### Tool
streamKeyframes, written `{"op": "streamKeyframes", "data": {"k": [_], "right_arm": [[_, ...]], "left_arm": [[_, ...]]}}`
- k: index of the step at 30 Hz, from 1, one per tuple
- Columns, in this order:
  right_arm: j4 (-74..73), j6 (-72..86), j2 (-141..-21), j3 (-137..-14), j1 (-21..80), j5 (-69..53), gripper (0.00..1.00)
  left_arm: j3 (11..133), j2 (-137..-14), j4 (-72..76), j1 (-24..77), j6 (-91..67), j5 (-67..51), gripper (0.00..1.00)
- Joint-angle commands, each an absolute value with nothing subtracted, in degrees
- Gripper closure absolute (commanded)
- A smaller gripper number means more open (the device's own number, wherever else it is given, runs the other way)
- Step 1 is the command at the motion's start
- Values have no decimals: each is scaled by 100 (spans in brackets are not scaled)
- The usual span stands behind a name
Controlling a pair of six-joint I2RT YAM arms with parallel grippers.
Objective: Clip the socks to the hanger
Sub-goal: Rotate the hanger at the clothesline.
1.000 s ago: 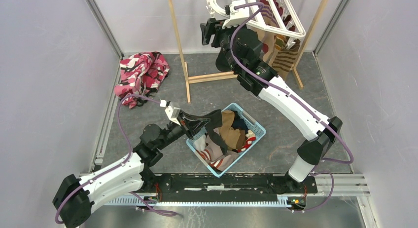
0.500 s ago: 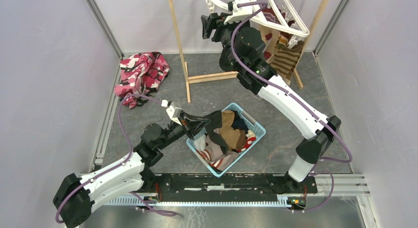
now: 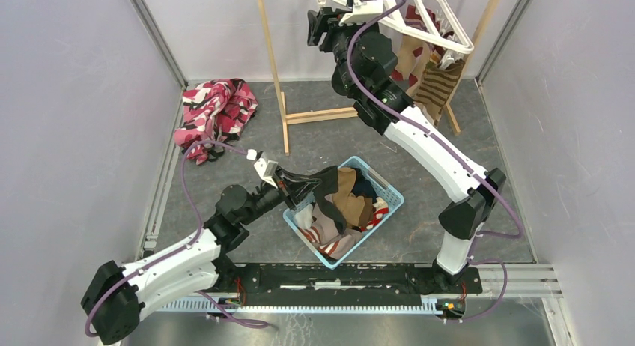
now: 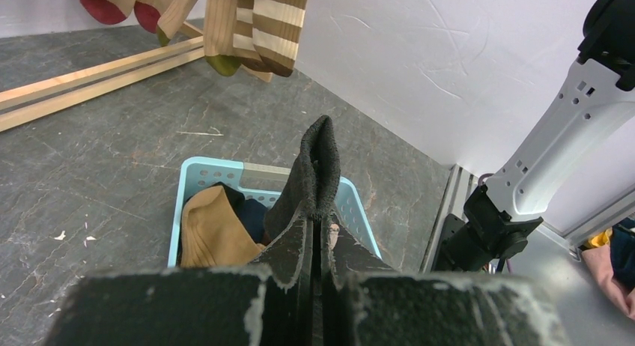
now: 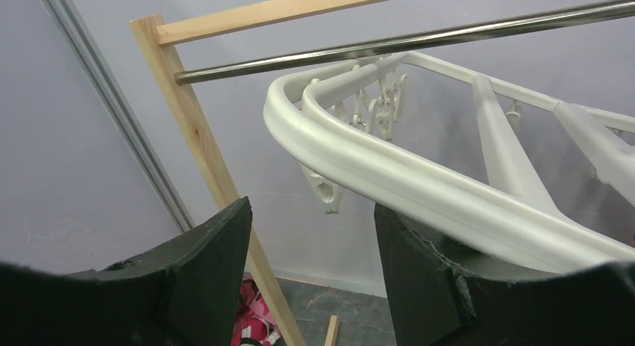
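Observation:
My left gripper (image 3: pixel 301 187) is shut on a black sock (image 3: pixel 326 190), held up over the left rim of the light blue basket (image 3: pixel 392 195); in the left wrist view the sock (image 4: pixel 315 166) stands up from between the jaws (image 4: pixel 316 230). More socks, tan (image 4: pixel 213 230) and others, lie in the basket (image 4: pixel 202 166). My right gripper (image 3: pixel 317 25) is open and raised at the left end of the white hanger (image 3: pixel 442 28). The hanger's curved rim (image 5: pixel 389 166) rests across my right finger (image 5: pixel 419 271), with small clips (image 5: pixel 383 110) dangling behind. Striped socks (image 3: pixel 438 84) hang from the hanger.
A thin wooden frame stand (image 3: pixel 272 69) with a metal rod (image 5: pixel 404 40) carries the hanger. A pink, red and black patterned cloth (image 3: pixel 217 110) lies at the back left. Grey walls close in on both sides.
My right gripper has risen toward the back and the hanger's near end has lifted and tilted with it. Its jaws have narrowed slightly. The left gripper has barely moved with the black sock.

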State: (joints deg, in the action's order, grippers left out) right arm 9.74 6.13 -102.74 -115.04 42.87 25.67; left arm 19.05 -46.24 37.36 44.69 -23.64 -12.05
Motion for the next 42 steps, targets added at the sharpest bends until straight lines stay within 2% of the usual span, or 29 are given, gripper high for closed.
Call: {"op": "streamKeyframes", "data": {"k": [1,10,20,29,31,33,36,37,42], "right_arm": [[1391,503,-10348,-11947,4200,2918,33],[1458,338,-10327,-11951,4157,2924,44],[1199,668,-10135,-11764,3959,2250,74],[990,1043,-9933,-11561,3777,1518,80],[940,1132,-9875,-11517,3692,1233,79],[901,1201,-9804,-11446,3607,946,75],[824,1168,-9656,-11293,3499,686,49],[803,1152,-9593,-11198,3447,616,45],[738,1381,-9212,-10800,3071,276,42]], "left_arm": [[2153,-4688,3859,4447,-2631,-1175,98],[2197,-4731,3859,4456,-2675,-1193,98],[2254,-4692,3857,4456,-2666,-1217,98],[2423,-4835,3861,4454,-2628,-1289,98],[2433,-4824,3860,4459,-2625,-1301,98],[2426,-4803,3858,4464,-2612,-1302,98],[2426,-4769,3839,4463,-2586,-1301,98],[2426,-4764,3831,4457,-2584,-1301,98],[2387,-4667,3805,4456,-2560,-1296,98]]}}
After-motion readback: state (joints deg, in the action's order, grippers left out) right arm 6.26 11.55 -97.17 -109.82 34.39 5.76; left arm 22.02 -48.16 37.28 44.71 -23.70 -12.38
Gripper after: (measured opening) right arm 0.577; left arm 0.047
